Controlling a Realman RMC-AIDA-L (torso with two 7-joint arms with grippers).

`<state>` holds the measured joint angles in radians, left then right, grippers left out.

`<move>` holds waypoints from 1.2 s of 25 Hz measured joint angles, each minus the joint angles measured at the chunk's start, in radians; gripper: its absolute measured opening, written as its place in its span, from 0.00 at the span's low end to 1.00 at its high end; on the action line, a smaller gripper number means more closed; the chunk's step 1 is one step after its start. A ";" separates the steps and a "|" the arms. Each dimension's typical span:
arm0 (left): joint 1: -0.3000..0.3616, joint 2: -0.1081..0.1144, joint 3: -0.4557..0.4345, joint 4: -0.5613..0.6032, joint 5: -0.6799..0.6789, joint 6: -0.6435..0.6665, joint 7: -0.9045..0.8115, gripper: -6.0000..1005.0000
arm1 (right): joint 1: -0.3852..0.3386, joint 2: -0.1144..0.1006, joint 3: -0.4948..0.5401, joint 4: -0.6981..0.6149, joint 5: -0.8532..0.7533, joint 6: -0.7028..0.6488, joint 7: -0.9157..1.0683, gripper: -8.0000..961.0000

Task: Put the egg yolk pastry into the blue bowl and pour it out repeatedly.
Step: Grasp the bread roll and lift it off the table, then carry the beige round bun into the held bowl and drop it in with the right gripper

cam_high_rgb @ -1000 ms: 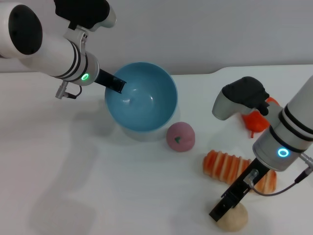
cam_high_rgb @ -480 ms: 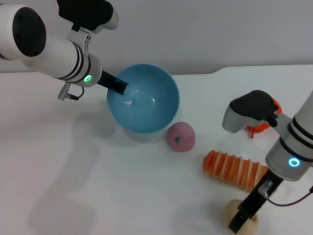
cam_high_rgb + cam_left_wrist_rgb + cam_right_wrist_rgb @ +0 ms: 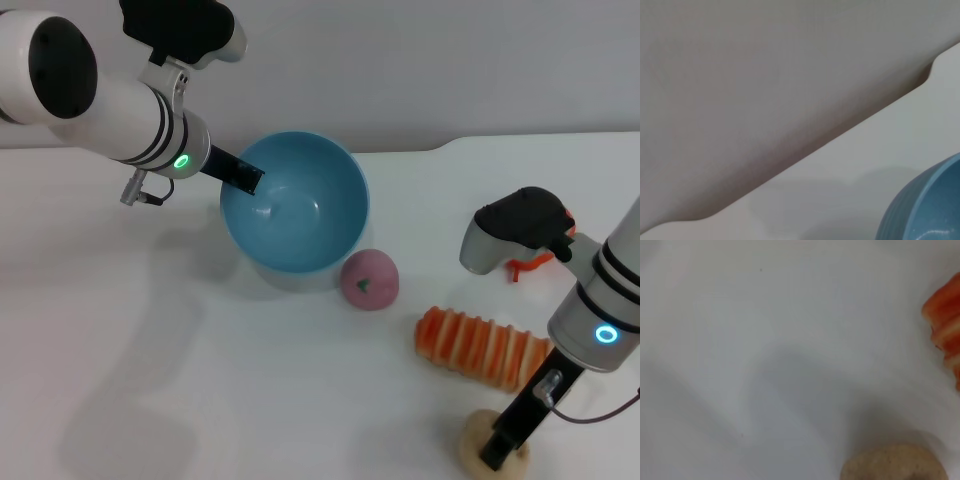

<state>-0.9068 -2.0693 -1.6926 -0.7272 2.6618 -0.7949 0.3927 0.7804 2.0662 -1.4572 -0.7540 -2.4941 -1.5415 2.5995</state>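
The blue bowl (image 3: 300,205) is held off the table and tilted, its empty inside facing me; my left gripper (image 3: 243,177) is shut on its far-left rim. A slice of the bowl's outer wall (image 3: 925,212) shows in the left wrist view. The egg yolk pastry (image 3: 472,436) lies on the table at the front right edge, a beige ball. My right gripper (image 3: 503,445) is down right over it, covering its right part. In the right wrist view the pastry (image 3: 895,465) sits close below the camera.
A pink ball (image 3: 369,279) lies just beside the bowl. The long orange-striped bread (image 3: 478,346) lies between the ball and the pastry, close behind my right gripper. A small orange object (image 3: 530,262) sits behind the right arm. The white table's back edge (image 3: 805,155) runs behind the bowl.
My right gripper has moved right and down, from the pastry's left side to directly over it. The left gripper and bowl shifted slightly right.
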 joint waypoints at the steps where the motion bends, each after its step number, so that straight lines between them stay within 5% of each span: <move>1: 0.000 0.000 0.001 0.000 0.000 0.000 0.000 0.01 | 0.000 0.000 -0.003 0.000 -0.001 0.000 -0.003 0.41; 8: 0.005 0.000 0.013 0.000 -0.014 0.012 0.000 0.01 | -0.006 0.000 -0.004 -0.009 -0.002 -0.001 -0.022 0.25; 17: 0.010 0.000 0.013 0.000 -0.014 0.013 0.000 0.01 | -0.016 0.001 0.001 -0.112 0.004 -0.013 -0.062 0.16; 30: 0.019 0.001 0.036 0.005 -0.035 0.021 0.000 0.01 | -0.017 0.002 0.106 -0.387 0.010 0.015 -0.067 0.05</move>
<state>-0.8874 -2.0685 -1.6565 -0.7226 2.6268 -0.7743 0.3926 0.7631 2.0678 -1.3511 -1.1408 -2.4844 -1.5263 2.5329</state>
